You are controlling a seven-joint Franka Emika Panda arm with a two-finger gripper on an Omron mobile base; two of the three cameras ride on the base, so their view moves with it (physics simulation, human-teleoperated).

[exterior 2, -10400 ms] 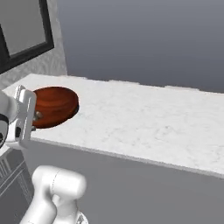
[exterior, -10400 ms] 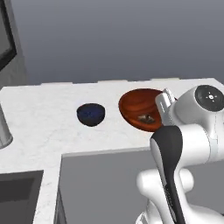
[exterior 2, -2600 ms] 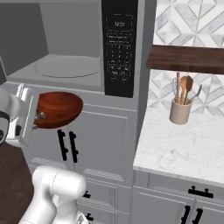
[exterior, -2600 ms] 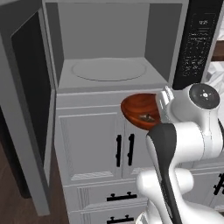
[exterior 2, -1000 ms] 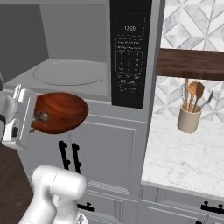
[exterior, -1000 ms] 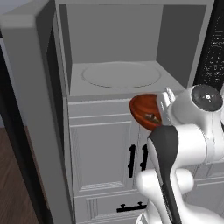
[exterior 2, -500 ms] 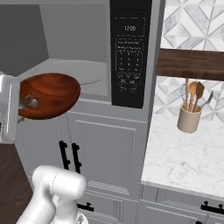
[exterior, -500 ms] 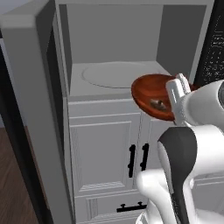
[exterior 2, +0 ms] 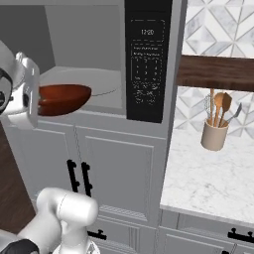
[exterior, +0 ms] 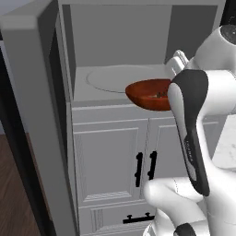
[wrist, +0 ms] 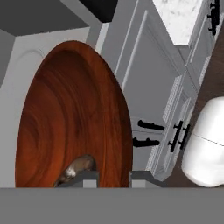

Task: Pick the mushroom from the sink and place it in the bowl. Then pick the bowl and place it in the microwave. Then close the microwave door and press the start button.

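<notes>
The arm reaches forward at microwave (exterior: 115, 55) height, its gripper (wrist: 114, 178) clamped on the near rim of the wooden bowl (exterior: 150, 94). The bowl hangs level at the open cavity's front edge, just before the turntable (exterior: 120, 77), with the mushroom (wrist: 78, 167) inside it.

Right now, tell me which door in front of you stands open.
The microwave door, the wide grey-framed one swung out at the left. The grey cabinet doors with black handles below the microwave sit shut and flush.

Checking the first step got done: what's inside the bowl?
The mushroom lies in the bowl, near the rim the gripper is shut on. The fingertip covers part of it.
</notes>
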